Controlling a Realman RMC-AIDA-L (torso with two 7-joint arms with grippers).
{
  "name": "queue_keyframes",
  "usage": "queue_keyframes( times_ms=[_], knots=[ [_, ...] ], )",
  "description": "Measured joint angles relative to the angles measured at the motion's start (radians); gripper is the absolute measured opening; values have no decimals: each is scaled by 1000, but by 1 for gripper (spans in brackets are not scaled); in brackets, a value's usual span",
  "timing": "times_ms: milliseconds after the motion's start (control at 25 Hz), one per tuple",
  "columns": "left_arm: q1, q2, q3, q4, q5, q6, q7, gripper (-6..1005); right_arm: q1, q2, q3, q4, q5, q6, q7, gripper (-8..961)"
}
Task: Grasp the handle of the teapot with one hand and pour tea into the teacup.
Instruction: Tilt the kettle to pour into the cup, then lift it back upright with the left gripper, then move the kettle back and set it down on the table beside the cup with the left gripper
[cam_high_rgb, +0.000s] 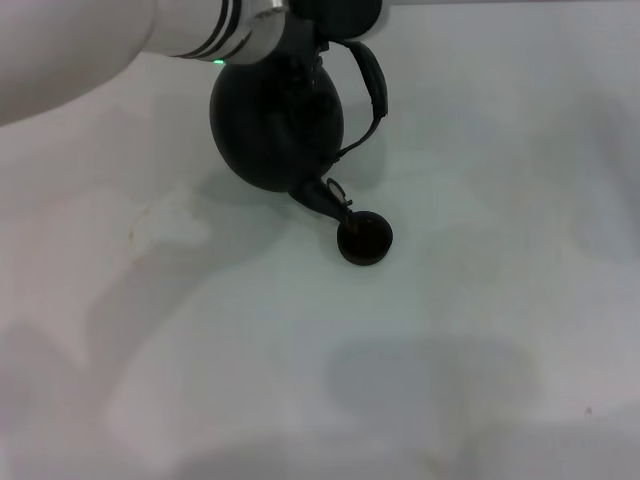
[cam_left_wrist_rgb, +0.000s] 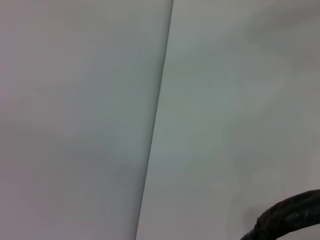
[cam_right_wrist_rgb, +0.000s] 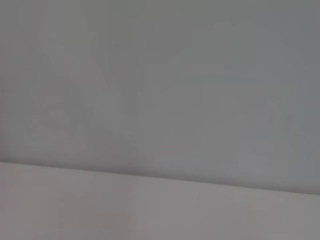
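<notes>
The large dark teapot (cam_high_rgb: 275, 125) hangs tilted at the top centre of the head view. Its short spout (cam_high_rgb: 322, 196) points down at the rim of the tiny dark teacup (cam_high_rgb: 364, 240), which stands on the pale table. The ribbed arched handle (cam_high_rgb: 373, 85) curves out on the teapot's right side. My left gripper (cam_high_rgb: 335, 18), at the frame's top edge, is shut on the handle's upper end and holds the pot off the table. A piece of the handle also shows in the left wrist view (cam_left_wrist_rgb: 290, 219). My right gripper is out of view.
The white left arm (cam_high_rgb: 110, 40) crosses the top left corner of the head view. The pale table (cam_high_rgb: 320, 380) spreads around the cup, with shadows on it. The right wrist view shows only a pale surface and an edge (cam_right_wrist_rgb: 160, 175).
</notes>
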Motion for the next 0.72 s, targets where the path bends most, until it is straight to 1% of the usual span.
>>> queue_keyframes(
  times_ms=[80, 240, 280, 320, 520, 640, 720],
  knots=[
    [16, 0, -3, 11, 0, -21, -24, 107, 0, 0, 0, 0, 0, -1, 0, 846],
    [86, 0, -17, 60, 0, -88, -69, 106, 0, 0, 0, 0, 0, -3, 1, 846],
    [86, 0, -17, 60, 0, -88, -69, 106, 0, 0, 0, 0, 0, -3, 3, 846],
    [122, -1, -27, 83, 0, -111, -109, 106, 0, 0, 0, 0, 0, -3, 4, 846],
    [192, 0, -31, 115, -5, -149, -186, 106, 4, 0, 0, -1, 0, -3, 7, 845],
    [242, -1, -27, 144, -10, -161, -239, 105, 13, 0, 0, -1, 0, -11, 8, 845],
    [288, -1, -24, 178, -10, -164, -280, 105, 18, 0, 0, -2, 0, -17, 8, 845]
  ],
)
